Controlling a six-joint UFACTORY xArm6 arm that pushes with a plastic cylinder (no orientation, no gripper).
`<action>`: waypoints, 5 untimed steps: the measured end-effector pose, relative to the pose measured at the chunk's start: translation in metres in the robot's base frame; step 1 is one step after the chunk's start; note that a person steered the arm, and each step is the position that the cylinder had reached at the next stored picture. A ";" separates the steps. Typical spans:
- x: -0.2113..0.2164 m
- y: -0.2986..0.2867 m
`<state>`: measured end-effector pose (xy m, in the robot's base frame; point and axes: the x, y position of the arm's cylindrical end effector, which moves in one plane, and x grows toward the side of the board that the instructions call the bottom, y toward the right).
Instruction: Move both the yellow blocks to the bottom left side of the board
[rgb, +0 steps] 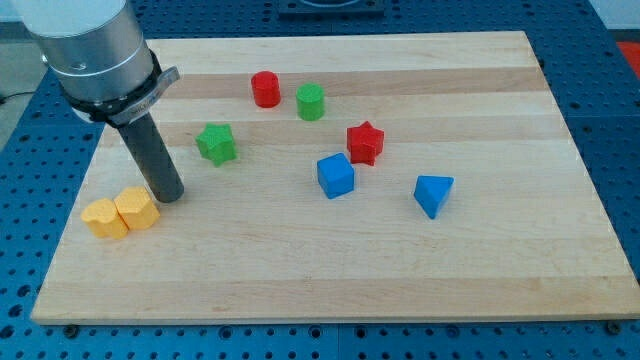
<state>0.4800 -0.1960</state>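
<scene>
My tip (169, 193), a bare rod with no fingers to spread, sits just right of the two yellow blocks (122, 213), which touch side by side near the board (330, 280)'s left edge, low down, looking well placed.

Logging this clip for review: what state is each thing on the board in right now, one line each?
my tip: down on the board, just right of the yellow pair
two yellow blocks: touching side by side, at the left edge toward the bottom
green star: alone, untouched
red cylinder: upright
green cylinder: upright
red star: near the blue cube
blue cube: apart
blue triangular block: alone
</scene>
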 end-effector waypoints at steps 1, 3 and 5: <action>0.002 -0.037; -0.004 -0.069; 0.023 -0.044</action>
